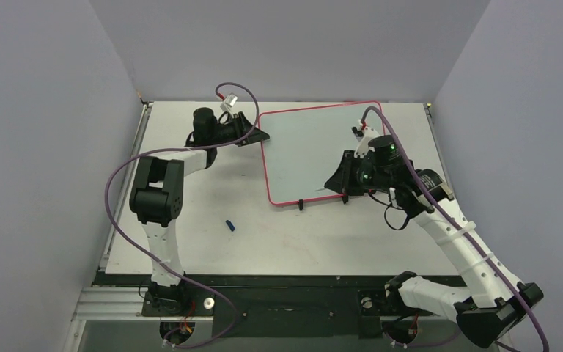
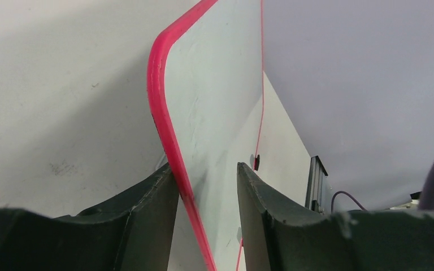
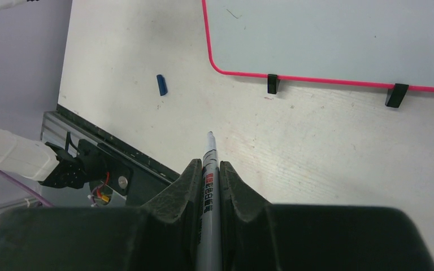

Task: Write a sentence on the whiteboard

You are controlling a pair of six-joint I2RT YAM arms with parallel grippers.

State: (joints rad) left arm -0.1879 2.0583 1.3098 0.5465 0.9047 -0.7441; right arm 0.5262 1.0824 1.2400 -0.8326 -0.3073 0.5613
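The whiteboard [image 1: 311, 150] is tilted, its far side raised off the table, with a pale glossy surface and a red-pink rim. No blue letters of the sentence show on it in any view. My left gripper [image 1: 255, 136] is at the board's far left corner. In the left wrist view it [image 2: 206, 169] is open and straddles the red rim [image 2: 159, 101], its left finger against the rim. My right gripper [image 1: 339, 181] hovers over the board's near edge. In the right wrist view it [image 3: 210, 166] is shut on a grey marker [image 3: 208, 164] whose bare tip points at the table.
A small blue cap [image 1: 229, 225] lies on the table left of the board's near edge, and shows in the right wrist view [image 3: 161, 84]. Two black clips [image 3: 272, 83] [image 3: 396, 95] sit on the board's near rim. Walls close in on three sides.
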